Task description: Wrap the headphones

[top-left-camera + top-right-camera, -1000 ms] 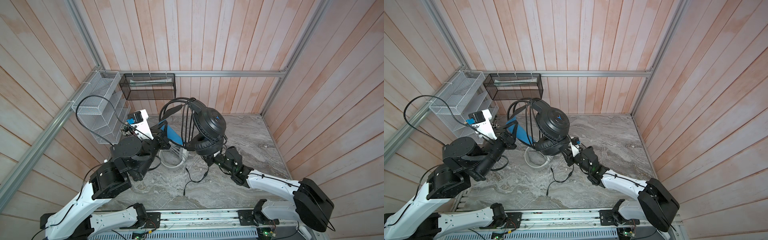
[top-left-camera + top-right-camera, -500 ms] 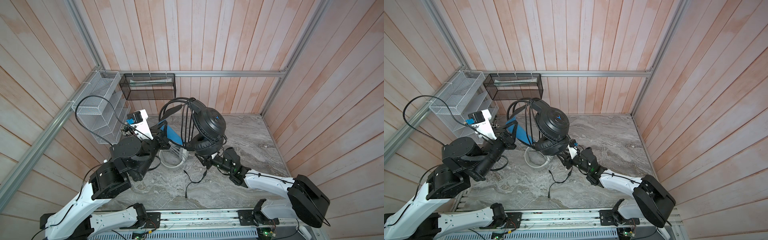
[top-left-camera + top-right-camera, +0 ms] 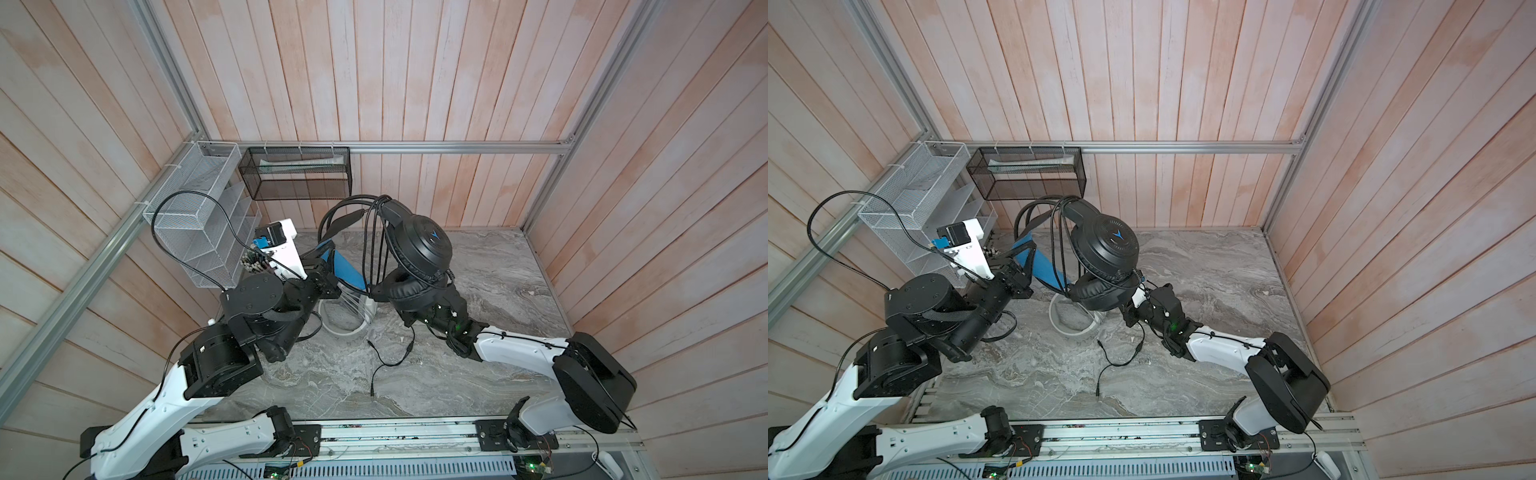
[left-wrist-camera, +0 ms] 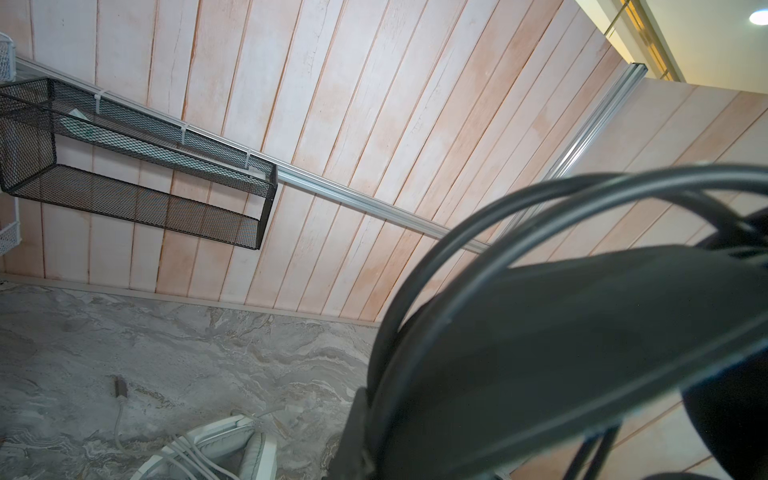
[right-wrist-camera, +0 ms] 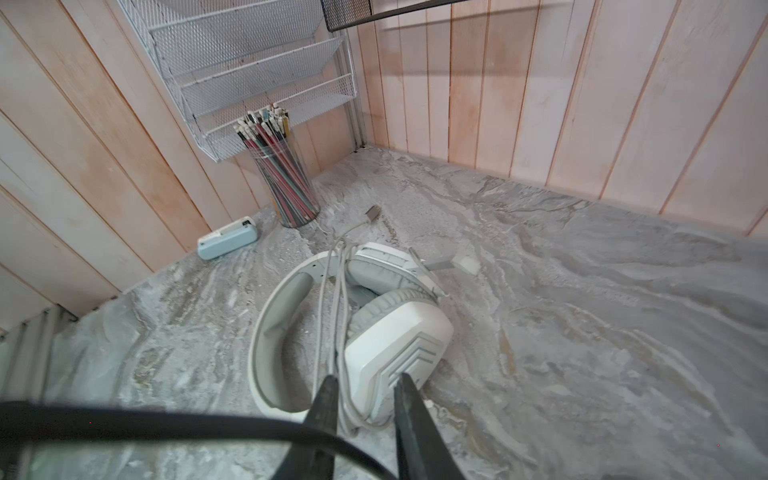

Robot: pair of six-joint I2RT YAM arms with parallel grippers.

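The black headphones (image 3: pixel 419 245) hang in the air in both top views, their black cable (image 3: pixel 374 232) looped several times over the blue-lined headband (image 3: pixel 345 266). My left gripper (image 3: pixel 326 276) is shut on that headband, which fills the lower right of the left wrist view (image 4: pixel 561 353). The cable's loose end (image 3: pixel 386 361) trails on the table. My right gripper (image 5: pixel 365 388) sits low under the lower ear cup (image 3: pixel 1100 293). Its jaws are a narrow gap apart, and the black cable (image 5: pixel 166 424) crosses near their base. The white headphones (image 5: pixel 395 332) lie on the table just beyond, with their grey-white cable over the band.
A pencil cup (image 5: pixel 286 187) and a small light-blue device (image 5: pixel 226 243) stand by the left wall. A white mesh rack (image 3: pixel 195 208) and a black mesh basket (image 3: pixel 299 174) hang on the walls. Wooden walls close in three sides of the marble table (image 3: pixel 478 374).
My right gripper has moved slightly left, in under the lower ear cup, and its jaws have narrowed. The loose cable end on the table has shifted. The left arm has held still.
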